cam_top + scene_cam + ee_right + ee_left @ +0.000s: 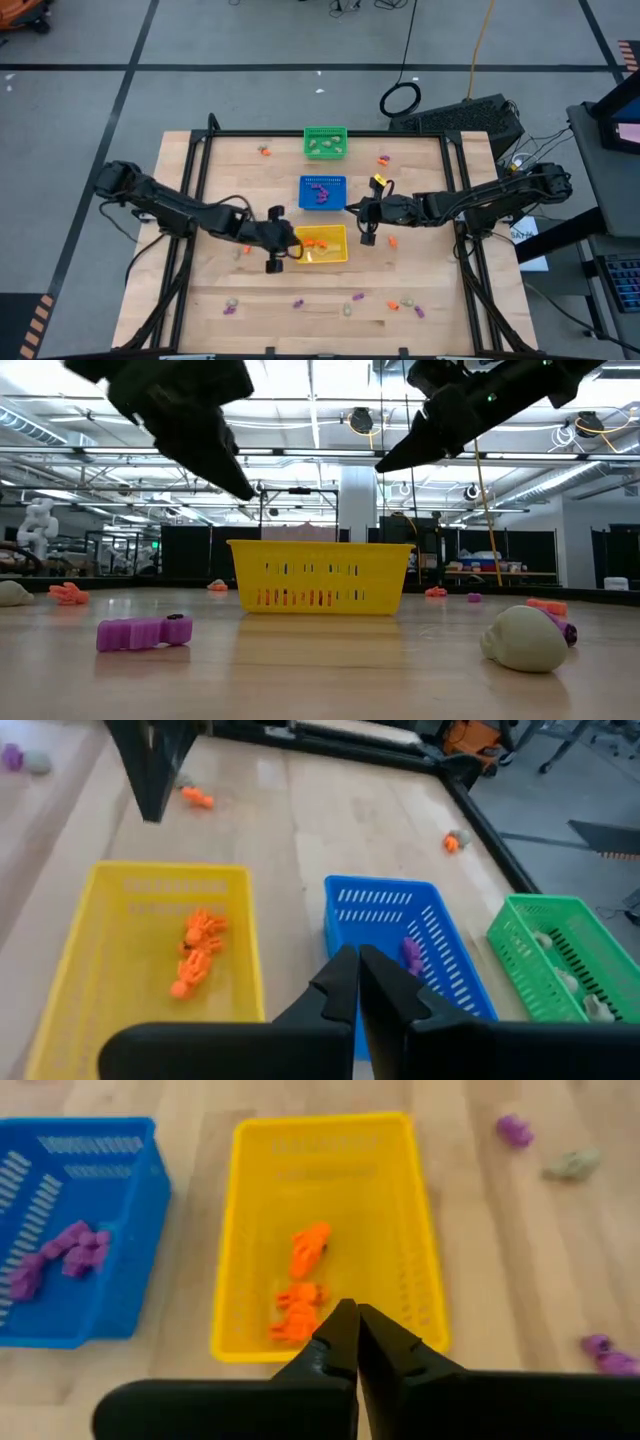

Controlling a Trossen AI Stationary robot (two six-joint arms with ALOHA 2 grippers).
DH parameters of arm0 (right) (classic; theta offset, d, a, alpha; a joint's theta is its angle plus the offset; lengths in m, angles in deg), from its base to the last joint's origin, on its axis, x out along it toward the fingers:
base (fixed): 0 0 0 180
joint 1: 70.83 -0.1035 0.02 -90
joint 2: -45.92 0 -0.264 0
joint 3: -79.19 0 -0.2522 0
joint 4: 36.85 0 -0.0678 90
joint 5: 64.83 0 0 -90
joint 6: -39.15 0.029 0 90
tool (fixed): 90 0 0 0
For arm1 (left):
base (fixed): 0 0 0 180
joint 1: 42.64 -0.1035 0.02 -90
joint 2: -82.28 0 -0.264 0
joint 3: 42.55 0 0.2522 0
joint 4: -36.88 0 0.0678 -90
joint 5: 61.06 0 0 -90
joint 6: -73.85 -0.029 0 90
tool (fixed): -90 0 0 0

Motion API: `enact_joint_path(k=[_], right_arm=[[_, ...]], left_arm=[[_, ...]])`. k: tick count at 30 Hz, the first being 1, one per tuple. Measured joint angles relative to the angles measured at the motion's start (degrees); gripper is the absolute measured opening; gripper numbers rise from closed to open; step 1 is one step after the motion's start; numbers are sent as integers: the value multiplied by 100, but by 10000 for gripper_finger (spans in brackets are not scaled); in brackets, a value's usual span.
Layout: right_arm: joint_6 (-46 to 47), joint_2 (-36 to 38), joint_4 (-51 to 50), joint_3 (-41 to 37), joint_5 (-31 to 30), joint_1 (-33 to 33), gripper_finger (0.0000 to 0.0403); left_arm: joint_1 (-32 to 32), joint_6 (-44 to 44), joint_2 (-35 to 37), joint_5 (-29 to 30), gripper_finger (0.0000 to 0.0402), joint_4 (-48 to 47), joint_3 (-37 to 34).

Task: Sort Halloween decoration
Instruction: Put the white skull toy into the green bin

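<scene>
Three square baskets stand in a row down the table's middle: green far, blue in the middle, yellow nearest. Orange trinkets lie in the yellow basket, purple ones in the blue, pale ones in the green. My left gripper is shut and empty, hovering over the yellow basket's left rim. My right gripper is shut and empty, raised beside the blue basket's right near corner.
Loose trinkets lie on the wood: a purple one and a pale skull near the front edge, several more along that edge, and orange ones at the far side. A black frame rims the table.
</scene>
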Motion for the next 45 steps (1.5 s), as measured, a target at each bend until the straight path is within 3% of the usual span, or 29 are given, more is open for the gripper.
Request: enact_joint_path(k=[7, 13, 17, 21, 25, 33, 40, 45], right_arm=[[631, 0, -977, 420, 3, -466, 0], [1977, -239, -1639, 700, 8, -1110, 1], [3177, -741, -2541, 1292, 200, -1567, 4], [4767, -1377, -3598, 2190, 606, -1880, 5], [6305, -1985, -4476, 2962, 1418, -2054, 9], [8166, -2839, -4412, 3759, 2624, -2170, 73], [9095, -2863, -5110, 4034, 2844, -2294, 139], [8371, -2852, -6549, 4162, 3090, -2575, 155]], left_arm=[[222, 377, 221, 99, 1, 1472, -1077], [219, 559, 219, 210, 1, 2146, -1542], [219, 595, 219, 323, 1, 2363, -1640], [214, 786, 219, 448, 1, 2365, -1647], [219, 854, 219, 516, 1, 2399, -1650], [219, 986, 219, 627, 1, 2397, -1650], [219, 402, 219, 850, 1, 2394, -1650], [219, 205, 219, 858, 1, 2284, -1650]])
